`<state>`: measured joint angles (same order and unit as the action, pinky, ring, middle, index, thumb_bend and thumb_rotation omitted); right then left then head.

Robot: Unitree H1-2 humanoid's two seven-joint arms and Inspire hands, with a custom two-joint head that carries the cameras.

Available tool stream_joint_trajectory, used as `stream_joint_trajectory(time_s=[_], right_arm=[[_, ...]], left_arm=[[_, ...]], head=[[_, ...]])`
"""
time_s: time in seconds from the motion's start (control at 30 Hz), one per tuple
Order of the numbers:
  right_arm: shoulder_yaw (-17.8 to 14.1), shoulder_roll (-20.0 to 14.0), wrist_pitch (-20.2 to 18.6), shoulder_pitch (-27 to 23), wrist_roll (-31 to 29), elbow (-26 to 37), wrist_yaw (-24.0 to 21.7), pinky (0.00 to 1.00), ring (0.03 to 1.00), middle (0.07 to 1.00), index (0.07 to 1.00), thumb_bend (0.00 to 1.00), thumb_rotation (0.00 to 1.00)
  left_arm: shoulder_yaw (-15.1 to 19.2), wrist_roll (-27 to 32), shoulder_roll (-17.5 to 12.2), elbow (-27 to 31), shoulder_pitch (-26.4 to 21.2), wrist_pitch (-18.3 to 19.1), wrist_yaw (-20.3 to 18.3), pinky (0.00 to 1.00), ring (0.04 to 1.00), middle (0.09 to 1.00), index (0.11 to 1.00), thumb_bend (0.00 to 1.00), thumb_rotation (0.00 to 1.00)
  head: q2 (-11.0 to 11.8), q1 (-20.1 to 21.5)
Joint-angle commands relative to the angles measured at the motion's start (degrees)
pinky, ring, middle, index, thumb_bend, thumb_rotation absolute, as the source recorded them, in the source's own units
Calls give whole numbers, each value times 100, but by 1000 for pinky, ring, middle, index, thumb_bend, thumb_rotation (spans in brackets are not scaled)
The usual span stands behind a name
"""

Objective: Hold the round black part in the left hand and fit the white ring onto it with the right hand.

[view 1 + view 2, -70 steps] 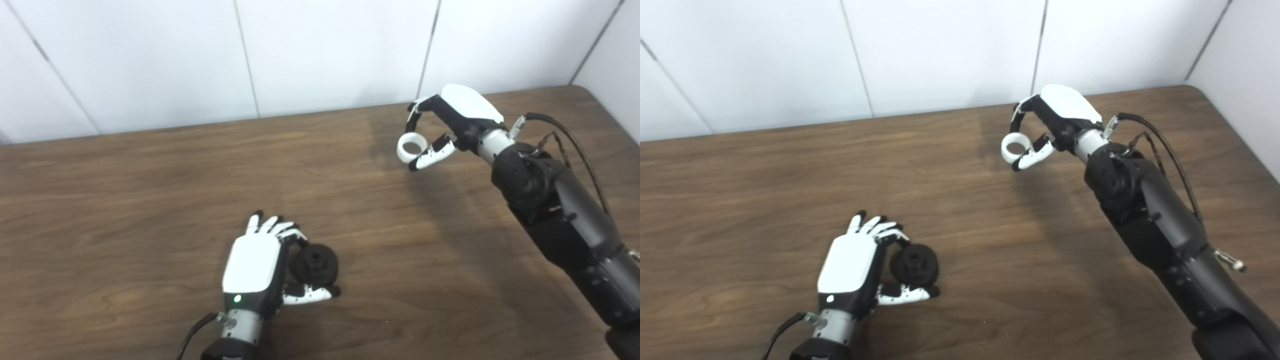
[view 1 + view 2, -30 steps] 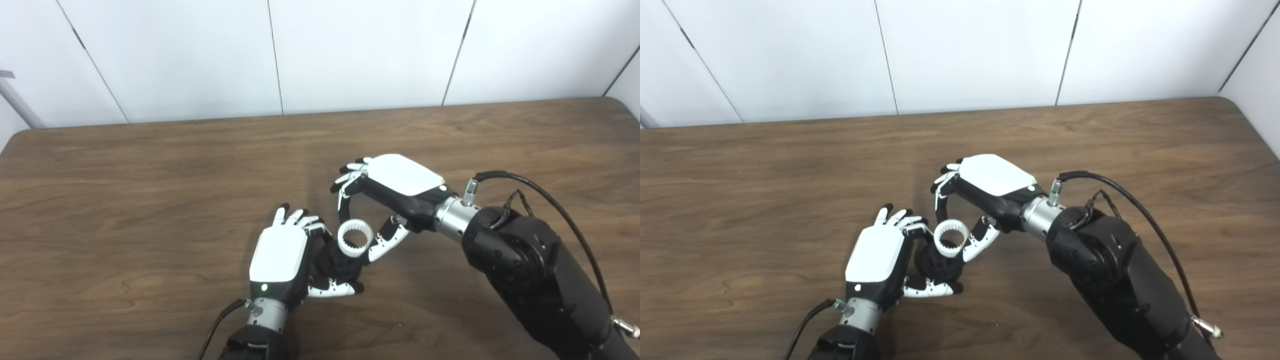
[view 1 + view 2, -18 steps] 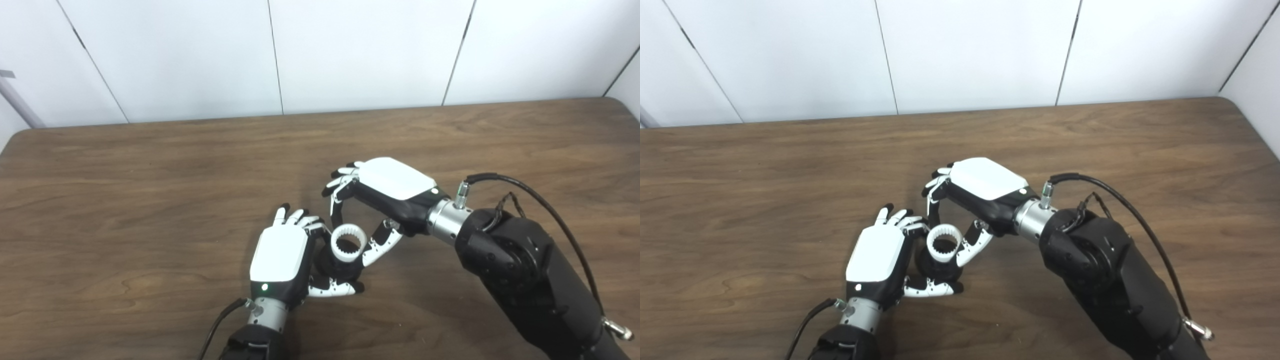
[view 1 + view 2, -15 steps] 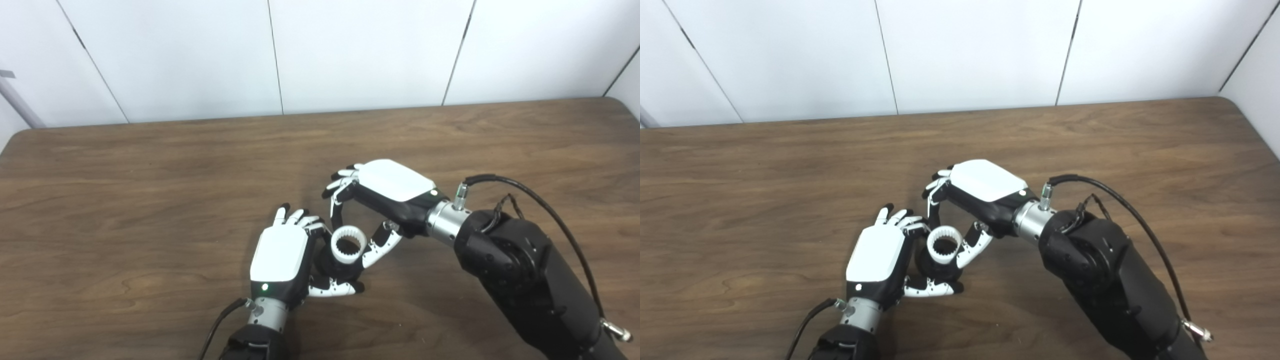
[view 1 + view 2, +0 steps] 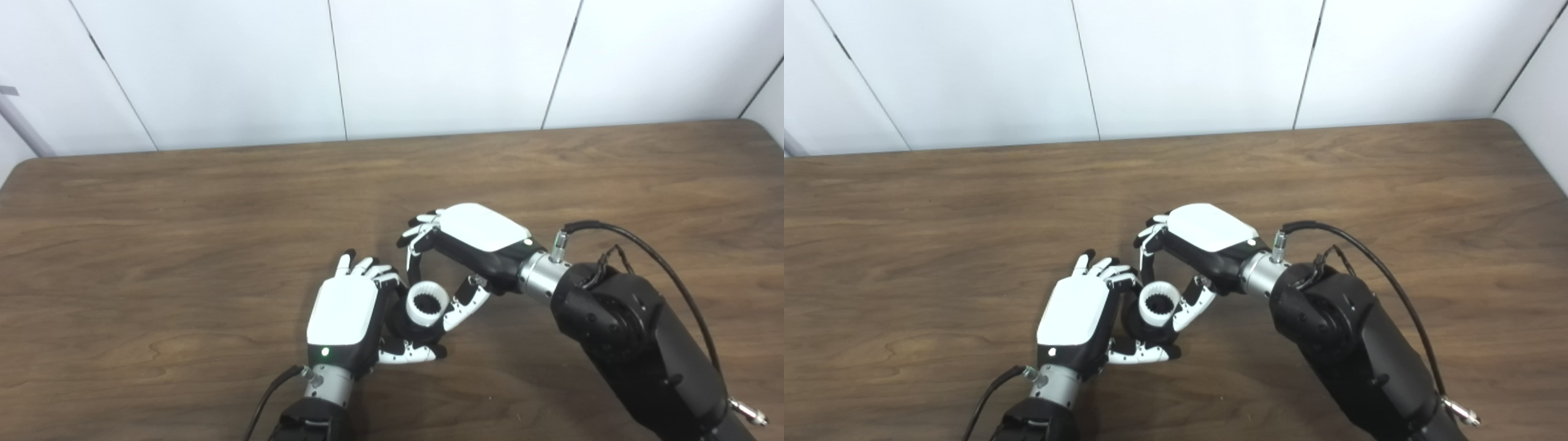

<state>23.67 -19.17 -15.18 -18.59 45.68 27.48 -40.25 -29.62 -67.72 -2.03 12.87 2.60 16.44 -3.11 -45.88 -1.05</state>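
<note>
Here the right hand point(image 5: 471, 245) pinches the white ring point(image 5: 427, 304) between its thumb point(image 5: 463, 304) on the near side and curled fingers point(image 5: 415, 245) on the far side, so it is closed on the ring alone, with the bore facing up toward the cameras. The ring has teeth around its inner wall, and it sits directly over the round black part point(image 5: 409, 321), apparently touching its top; whether it has dropped onto the hub or only rests on it cannot be told from either view. The left hand point(image 5: 344, 317) is wrapped around the black part from the left, its fingers above and its thumb point(image 5: 407, 354) beneath, holding it just off or against the brown tabletop point(image 5: 184, 233), well toward the near edge. Both arms come up from below, and a black cable point(image 5: 637, 245) loops off the right wrist.

My reading is that seating is the step in hand. The risk is a tilted ring: if it goes down cocked, the inner teeth could jam on the hub. Pressing harder might then twist the black part within the left hand's grasp. Letting go early could let the ring slide off and roll across the tabletop
</note>
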Motion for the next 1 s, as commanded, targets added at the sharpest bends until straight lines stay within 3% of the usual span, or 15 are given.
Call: stream_joint_trajectory(time_s=[0.0, 0.97], right_arm=[[-82, 24, 103, -145, 44, 20, 135, 968, 932, 834, 484, 524, 134], [-50, 98, 166, -200, 32, -44, 117, 976, 935, 831, 484, 524, 135]], left_arm=[[-87, -118, -44, -108, 99, 90, -375, 1000, 888, 786, 483, 521, 53], [-101, -95, -7, -228, 11, 99, -303, 1000, 885, 782, 483, 522, 52]], head=[[-10, -8], [22, -29]])
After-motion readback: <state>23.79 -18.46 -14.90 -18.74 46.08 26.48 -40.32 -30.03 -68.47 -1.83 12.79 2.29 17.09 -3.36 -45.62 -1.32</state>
